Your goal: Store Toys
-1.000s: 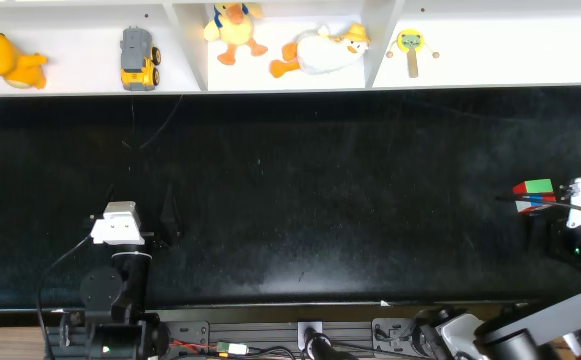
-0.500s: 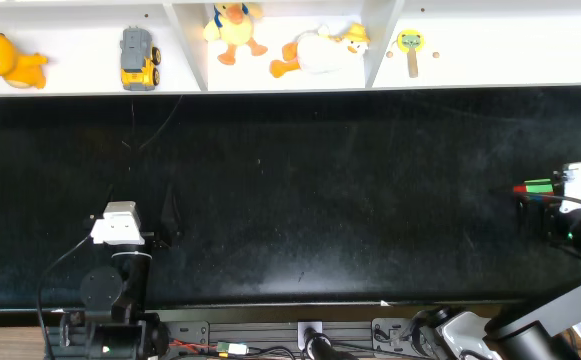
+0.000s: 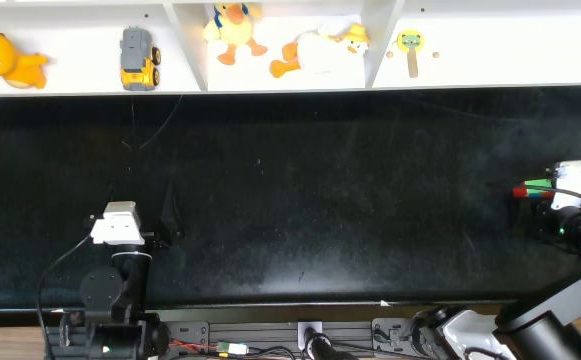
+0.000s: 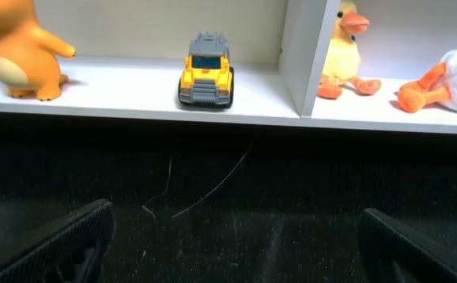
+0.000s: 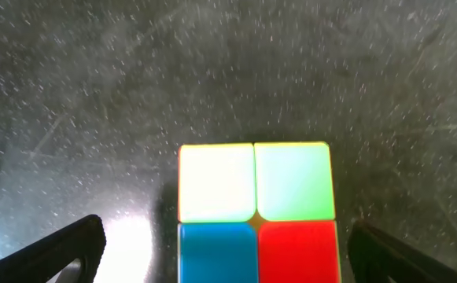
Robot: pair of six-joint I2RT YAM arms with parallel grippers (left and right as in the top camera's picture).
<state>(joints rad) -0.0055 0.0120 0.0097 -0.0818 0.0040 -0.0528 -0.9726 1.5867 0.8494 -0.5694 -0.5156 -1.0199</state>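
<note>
Black table [image 3: 350, 200], white shelf [image 3: 70, 82] along its far edge. We count five toys stored: orange figure [image 3: 8, 58], truck [image 3: 139, 57], duck [image 3: 234, 30], white plush [image 3: 320, 50], rattle [image 3: 411, 48]. Left gripper [image 4: 236, 244]: near left, spread wide, empty. Cube [image 5: 256, 196]: on table at right edge, unstored, between wide fingers of right gripper [image 5: 228, 236], not yet clamped.

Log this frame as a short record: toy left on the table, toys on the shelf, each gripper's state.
toy out: colour cube, at the right end of the table
shelf: orange plush, toy truck, yellow duck, white duck, green rattle
right gripper: open, straddling the cube, not touching
left gripper: open, empty, facing the shelf
</note>
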